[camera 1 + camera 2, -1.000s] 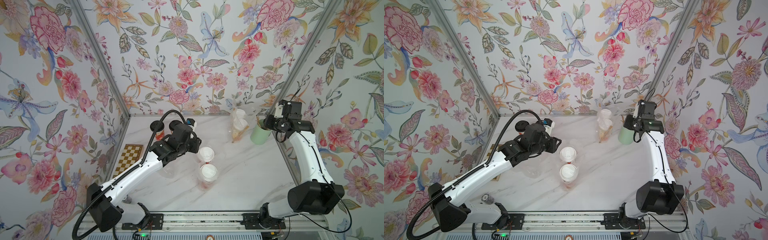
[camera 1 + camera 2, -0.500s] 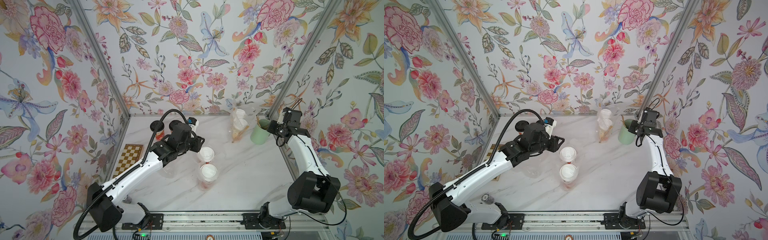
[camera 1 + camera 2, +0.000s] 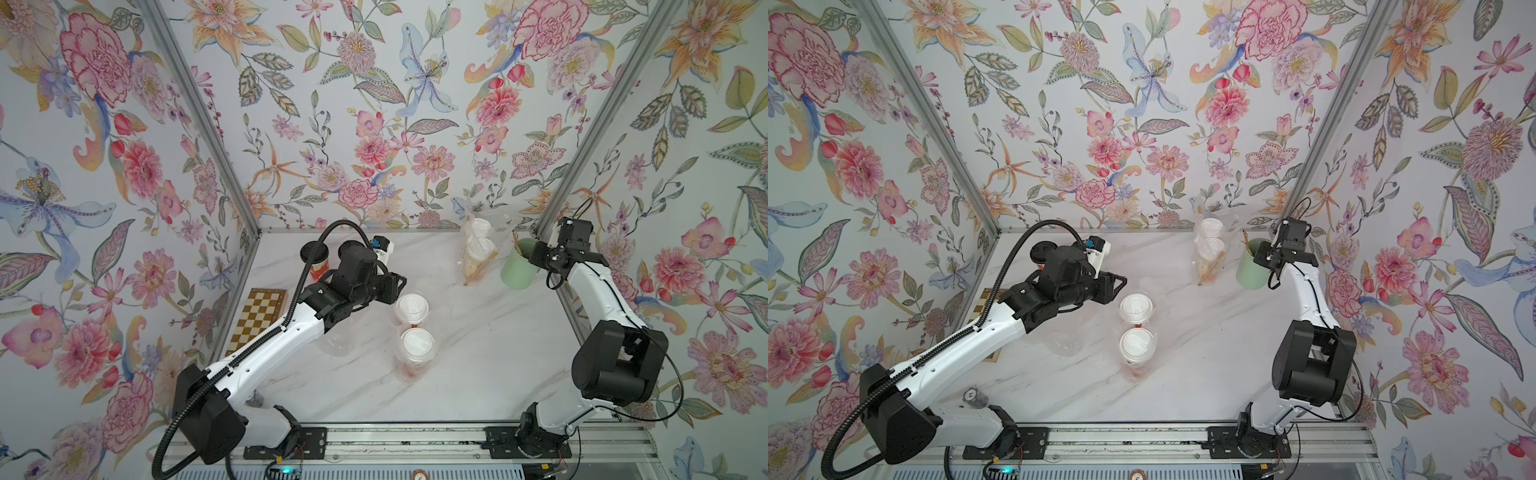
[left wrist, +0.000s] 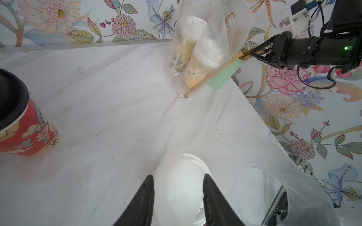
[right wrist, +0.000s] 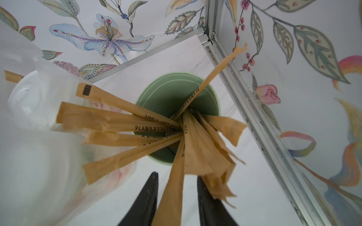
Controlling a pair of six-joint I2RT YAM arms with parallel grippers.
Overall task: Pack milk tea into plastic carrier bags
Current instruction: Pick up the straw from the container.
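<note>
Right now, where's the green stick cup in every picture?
In a top view: green cup, far right corner.
In a top view: green cup, same corner.
Left wrist: green cup behind the bagged cups.
Right wrist: green cup central, looking in.
Shared landmark: bagged cups beside it.

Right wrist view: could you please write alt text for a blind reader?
The right tool hovers open, straddling one of the paper-wrapped straws fanning from a mint-green cup; a clear bag holding a white-lidded cup sits beside it.
</note>
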